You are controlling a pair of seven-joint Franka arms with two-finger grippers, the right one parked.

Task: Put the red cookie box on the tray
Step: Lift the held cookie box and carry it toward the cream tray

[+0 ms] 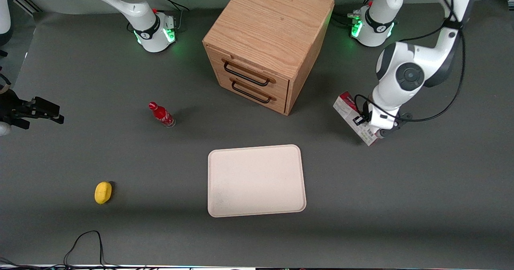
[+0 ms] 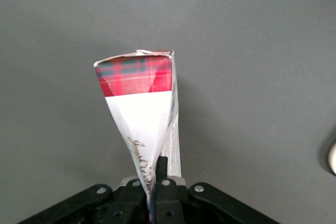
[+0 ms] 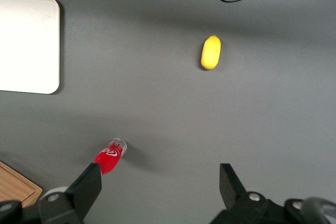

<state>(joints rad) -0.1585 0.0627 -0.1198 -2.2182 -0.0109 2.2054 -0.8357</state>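
Clearly the tool (image 2: 153, 195) is clenched on the red cookie box (image 1: 355, 119) near its middle; carried to the tray (image 1: 255, 180), the long carton could swing or slip from that hold.

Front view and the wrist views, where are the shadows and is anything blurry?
Front view: soft shadows fall beside the cabinet and under the red cookie box held in the gripper; green base lights glow. Left wrist view: box sharp, nearest black gripper parts slightly soft. Right wrist view: a dim band crosses the table.
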